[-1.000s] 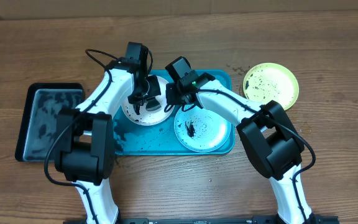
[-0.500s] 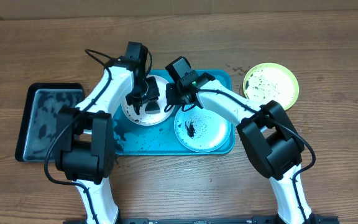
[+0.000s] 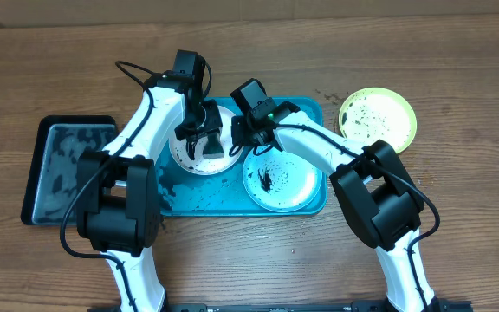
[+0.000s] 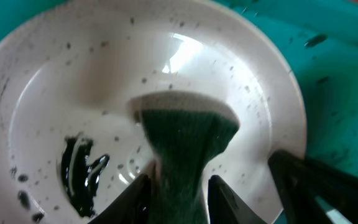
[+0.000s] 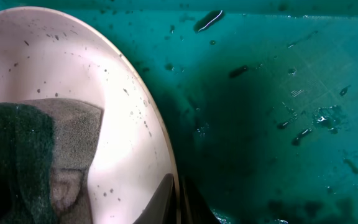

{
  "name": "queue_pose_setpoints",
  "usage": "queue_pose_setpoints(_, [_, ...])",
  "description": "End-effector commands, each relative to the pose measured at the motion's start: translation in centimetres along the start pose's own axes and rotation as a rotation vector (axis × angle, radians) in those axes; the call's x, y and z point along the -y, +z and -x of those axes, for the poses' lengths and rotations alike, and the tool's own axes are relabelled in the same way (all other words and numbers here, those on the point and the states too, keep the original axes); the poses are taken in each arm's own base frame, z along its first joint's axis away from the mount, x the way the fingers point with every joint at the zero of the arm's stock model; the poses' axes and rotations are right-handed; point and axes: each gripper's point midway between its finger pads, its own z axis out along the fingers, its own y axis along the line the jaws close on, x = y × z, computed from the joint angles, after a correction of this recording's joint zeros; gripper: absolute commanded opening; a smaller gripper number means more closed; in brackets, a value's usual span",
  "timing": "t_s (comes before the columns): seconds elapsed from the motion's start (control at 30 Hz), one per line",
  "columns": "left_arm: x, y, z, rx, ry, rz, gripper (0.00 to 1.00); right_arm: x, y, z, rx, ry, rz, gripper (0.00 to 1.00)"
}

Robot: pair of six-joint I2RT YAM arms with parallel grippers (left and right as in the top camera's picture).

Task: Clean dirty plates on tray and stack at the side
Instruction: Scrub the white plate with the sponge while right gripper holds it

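1. far left on the wooden table i see a small black tray, its floor wet and blotchy, lying apart from the turquoise tray.
2. both arms crowd in over the turquoise tray. the left gripper hangs above the white plate and hides part of its bowl from overhead. the right gripper sits at that plate's right rim, and its arm covers the upper edge of the light blue plate.
3. the left gripper is open around a green sponge, which stands on end in the white plate with its narrow waist loose between the fingers.
4. the right gripper's fingers are pressed together right at the white plate's rim. i cannot tell whether the rim is nipped between them.
5. the white plate lies on the left half of the turquoise tray, peppered with black specks, with a glossy black smear on its floor beside the sponge.
6. the light blue plate lies on the tray's right half with a black smear in its middle. the tray floor around both plates is wet and flecked dark.
7. the yellow-green plate sits off the tray, on the table near its upper right corner, and is speckled black.
8. against a second ago, the left wrist sits slightly higher in the overhead view. the three plates and the right arm lie where they were.
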Motion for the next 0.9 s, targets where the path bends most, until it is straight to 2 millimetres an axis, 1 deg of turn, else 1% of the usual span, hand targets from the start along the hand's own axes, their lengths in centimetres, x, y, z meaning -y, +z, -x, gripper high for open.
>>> queue_pose_setpoints(0.0, [-0.2, 1.2, -0.9, -0.027, 0.014, 0.007, 0.31, 0.7, 0.5, -0.4, -0.016, 0.01, -0.019, 0.04])
queue_pose_setpoints(0.13, [-0.1, 1.3, -1.0, -0.028, 0.02, 0.007, 0.29, 0.7, 0.5, -0.4, -0.016, 0.01, -0.019, 0.04])
queue_pose_setpoints(0.33, [-0.1, 1.5, -1.3, -0.035, 0.022, 0.01, 0.3, 0.7, 0.5, -0.4, -0.017, 0.01, -0.019, 0.04])
queue_pose_setpoints(0.5, [-0.3, 1.8, -2.0, -0.056, 0.023, 0.02, 0.25, 0.7, 0.5, -0.4, -0.017, 0.01, -0.019, 0.04])
queue_pose_setpoints(0.6, [-0.3, 1.8, -2.0, -0.055, 0.023, 0.019, 0.25, 0.7, 0.5, -0.4, -0.017, 0.01, -0.019, 0.04])
queue_pose_setpoints(0.73, [-0.3, 1.8, -2.0, -0.056, 0.024, 0.019, 0.21, 0.7, 0.5, -0.5, -0.018, 0.01, -0.02, 0.04])
queue_pose_setpoints(0.87, [-0.4, 1.9, -2.1, -0.059, 0.022, 0.021, 0.21, 0.7, 0.5, -0.5, -0.017, 0.01, -0.02, 0.04])
